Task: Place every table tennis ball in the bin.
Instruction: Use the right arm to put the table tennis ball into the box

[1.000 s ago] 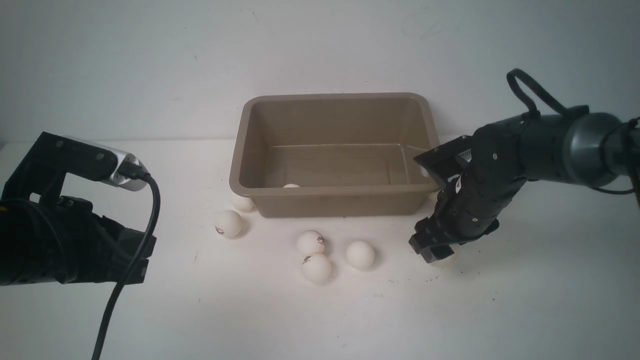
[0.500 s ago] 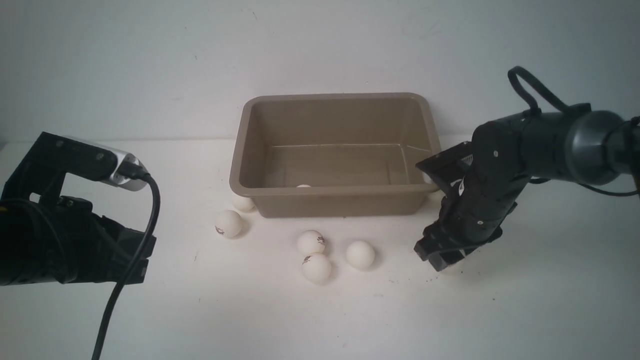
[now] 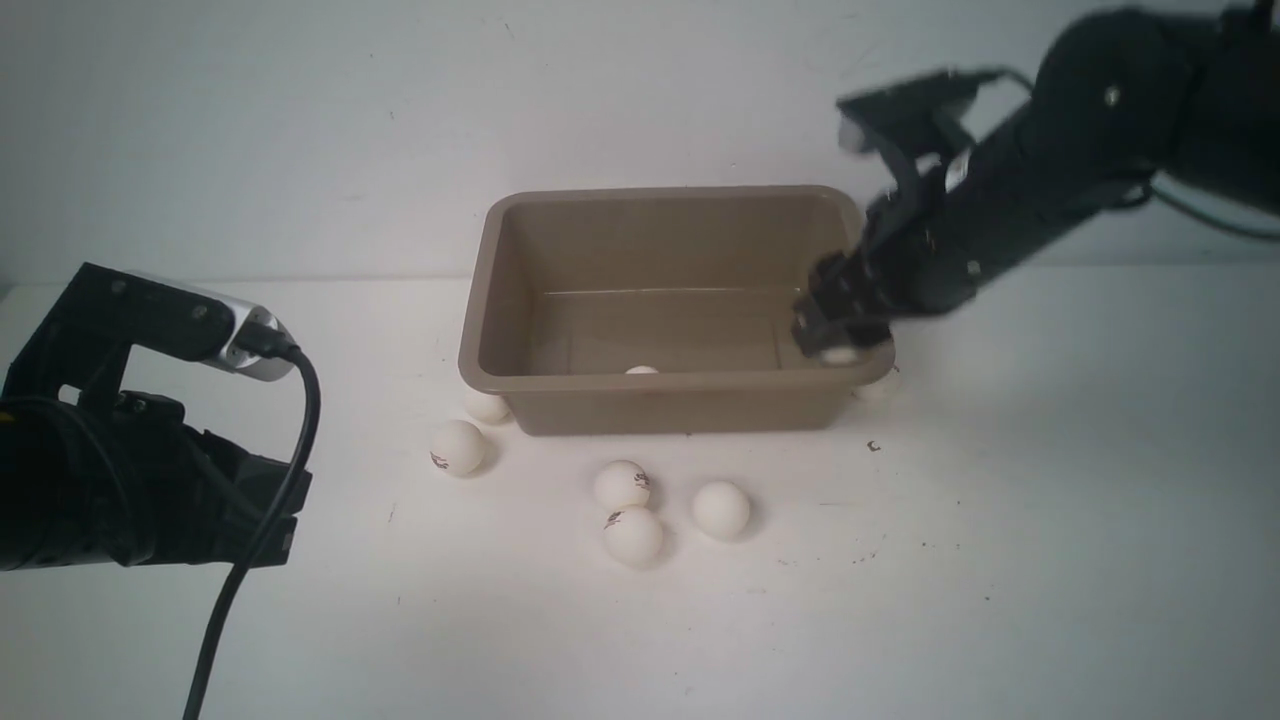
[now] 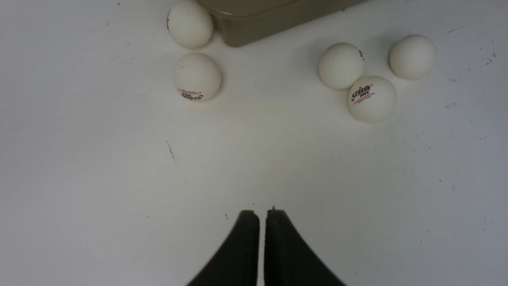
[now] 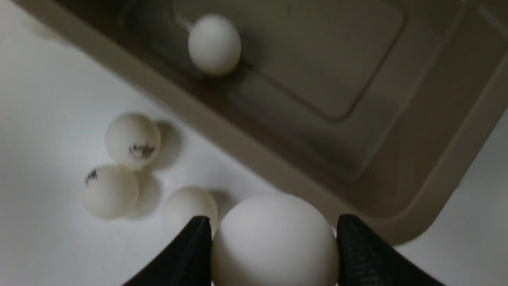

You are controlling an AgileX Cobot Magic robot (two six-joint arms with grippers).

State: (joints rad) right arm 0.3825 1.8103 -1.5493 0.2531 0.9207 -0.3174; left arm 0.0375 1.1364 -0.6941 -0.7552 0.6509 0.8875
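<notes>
The small matte white table tennis ball is clamped in your right gripper, squeezed between its 2 black fingers. It hangs over the near right corner of the rectangular taupe plastic bin. 1 loose white ball lies inside the bin on the floor, against the near wall, about mid-length.

Outside, on the white tabletop:
- 1 corner ball touches the bin's near left corner.
- 1 logo-printed ball sits just nearer and left of it.
- In front of the near wall is a cluster of 3. The far printed ball touches the near printed ball. The plain ball is just right of them, not touching.
- A pale round shape sits just outside the bin's near right corner, partly hidden. It looks like another ball, but you can't confirm it.

Your left gripper is at the near left, well above bare table. Its fingers are pressed together with nothing between them, well apart from every ball.
</notes>
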